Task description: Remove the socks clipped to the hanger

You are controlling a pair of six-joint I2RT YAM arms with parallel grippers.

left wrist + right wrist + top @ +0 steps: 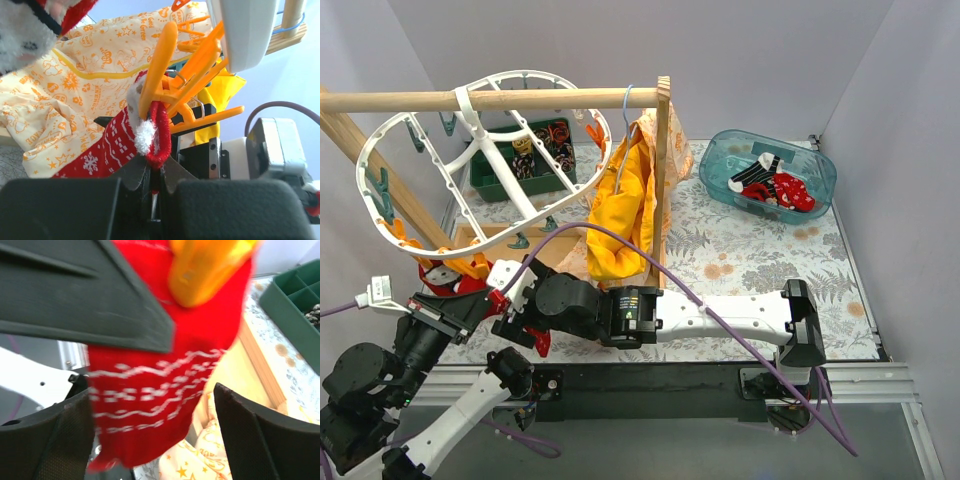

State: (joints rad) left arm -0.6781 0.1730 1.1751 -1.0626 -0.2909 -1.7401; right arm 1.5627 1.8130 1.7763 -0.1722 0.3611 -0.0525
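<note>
Left pincer (154, 175): closed on the red sock (111, 146). In the left wrist view its jaws meet at the bottom centre of the frame, pinching the lower end of the sock's red trim loop.

Right pincer (155, 437): jaws standing wide and gripping nothing. In the right wrist view its two dark fingers (50, 440) flank the lower part of the frame, with the same sock hanging in the gap between them and touching neither side clearly.

Governing relation: the sock's long axis runs from the orange peg (200, 270) at the top of the right wrist frame down into the open jaws. The peg sits above and just beyond the fingertips and is clamped on the sock's upper edge.

In the top view both pincers meet at lower left, beneath the lowest rim of the hanger (535, 74). The left arm already has the sock. The right arm is reaching across from its base at lower right.

Judgement: release turns on the peg. The right pincer would need to travel up along the sock's axis to reach it, or close on the cloth and pull down and away.

Other socks (775, 185) lie in the teal basin (820, 165) at upper right of the bench (740, 260).
</note>
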